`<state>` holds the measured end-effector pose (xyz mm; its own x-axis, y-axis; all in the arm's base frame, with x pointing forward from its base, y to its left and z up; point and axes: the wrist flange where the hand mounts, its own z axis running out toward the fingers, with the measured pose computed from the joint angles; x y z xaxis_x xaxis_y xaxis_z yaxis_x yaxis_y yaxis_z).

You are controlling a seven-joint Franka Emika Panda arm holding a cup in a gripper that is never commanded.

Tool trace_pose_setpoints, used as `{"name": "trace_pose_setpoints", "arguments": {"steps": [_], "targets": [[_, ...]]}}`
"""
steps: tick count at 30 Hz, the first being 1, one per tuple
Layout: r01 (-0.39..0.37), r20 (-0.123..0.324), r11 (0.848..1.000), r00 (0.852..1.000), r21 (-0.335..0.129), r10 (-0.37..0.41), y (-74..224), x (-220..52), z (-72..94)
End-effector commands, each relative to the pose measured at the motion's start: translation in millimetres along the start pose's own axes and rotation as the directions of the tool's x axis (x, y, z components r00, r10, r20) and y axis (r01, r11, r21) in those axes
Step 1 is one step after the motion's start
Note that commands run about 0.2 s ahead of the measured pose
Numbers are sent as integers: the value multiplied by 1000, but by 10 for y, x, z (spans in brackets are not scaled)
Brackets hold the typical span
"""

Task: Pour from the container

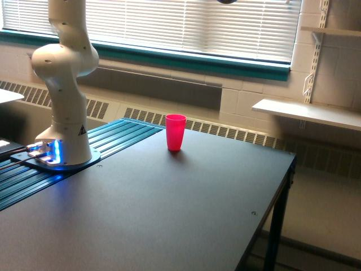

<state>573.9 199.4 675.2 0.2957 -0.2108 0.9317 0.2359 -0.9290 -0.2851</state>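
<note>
Arm: the white robot arm (65,84) stands on its round base (62,161) at the exterior view's left, on the left part of the tabletop. Only the base and the lower joints show; the arm rises out past the top edge.
Base light: a blue glow shows at the foot of the base, on the side toward the exterior view's left.
Fingers: out of view above the top edge, so I cannot tell whether they are open, closed or gripping anything.
Dark shape: a small dark rounded shape (228,1) sits at the very top edge, above the blinds; what it is cannot be told.
Clear cup: the see-through cup does not show anywhere in this view, so its place relative to the fingers cannot be told.
Red cup: an opaque red cup (175,132) stands upright near the far edge of the tabletop, well apart from the base, toward the exterior view's right of it. Its mouth faces up; what it holds cannot be seen.
Tabletop: the dark, flat tabletop (186,209) carries the red cup and the arm's base. A teal ribbed strip (113,135) runs along its left side, beneath the base.
Background: a window with closed blinds (186,25) runs along the wall behind, with a white shelf (307,113) at the exterior view's right.
</note>
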Motion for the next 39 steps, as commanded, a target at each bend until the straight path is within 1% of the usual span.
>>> {"name": "trace_pose_setpoints", "arguments": {"steps": [1, 3, 4, 5, 7, 8, 9, 10, 11, 12, 13, 15, 16, 17, 18, 20, 21, 22, 25, 27, 31, 32, 33, 36, 39], "targets": [[127, 89, 992, 988, 6, -127, -228, -134, 80], [157, 128, 988, 980, -7, -155, -220, -198, 95], [176, 155, 984, 973, -15, -172, -212, -247, 106], [196, 171, 980, 967, -20, -190, -203, -283, 111], [258, 214, 966, 945, -28, -247, -205, -378, 118], [268, 243, 963, 937, -39, -251, -186, -449, 125], [269, 259, 962, 933, -48, -248, -187, -497, 124], [258, 285, 964, 930, -57, -232, -165, -561, 130], [247, 312, 966, 926, -69, -215, -133, -628, 134], [219, 347, 972, 921, -83, -178, -85, -719, 140], [211, 368, 973, 915, -91, -164, -57, -775, 141], [211, 426, 972, 893, -107, -147, -24, -969, 127], [213, 460, 970, 877, -115, -138, -19, -1090, 108], [218, 480, 969, 867, -118, -137, -16, -1162, 95], [229, 507, 966, 851, -121, -138, -18, -1265, 71], [227, 558, 965, 822, -135, -115, -14, -1437, 3], [226, 575, 964, 811, -139, -107, -9, -1496, -22], [224, 598, 964, 795, -141, -97, -4, -1577, -58], [211, 614, 967, 786, -143, -80, -46, -1732, -198], [211, 623, 969, 778, -132, -84, -79, -1846, -293], [192, 654, 974, 754, -123, -66, -85, -2102, -467], [189, 665, 974, 744, -124, -60, -82, -2185, -521], [186, 672, 975, 739, -122, -57, -75, -2233, -551], [202, 697, 973, 714, -115, -65, -61, -2431, -697], [206, 711, 972, 700, -109, -69, -52, -2535, -807]]}}
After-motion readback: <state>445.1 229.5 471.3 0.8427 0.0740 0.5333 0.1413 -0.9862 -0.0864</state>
